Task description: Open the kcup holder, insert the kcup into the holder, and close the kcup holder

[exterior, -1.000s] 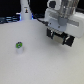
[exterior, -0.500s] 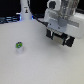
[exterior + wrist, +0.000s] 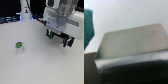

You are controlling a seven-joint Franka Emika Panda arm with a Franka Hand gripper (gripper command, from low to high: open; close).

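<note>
The kcup (image 3: 18, 46), a small pod with a round green top, stands alone on the white table toward the exterior view's left. My gripper (image 3: 59, 38) hangs well to its right, its black fingers (image 3: 49, 34) spread apart and open, with the kcup holder between them. In the wrist view the kcup holder (image 3: 131, 47) fills the frame as a dark boxy unit with a flat top and a shiny front face, close under the camera. In the exterior view the holder shows below the arm. One of the gripper's fingers shows at the left edge of the wrist view.
A white upright object (image 3: 25, 12) with a blue glow beside it stands at the back of the table (image 3: 30, 67). A dark band runs along the far edge. The finger's teal pad (image 3: 88, 27) shows beside the holder in the wrist view.
The gripper has come down slightly over the right side of the table. The kcup has not moved.
</note>
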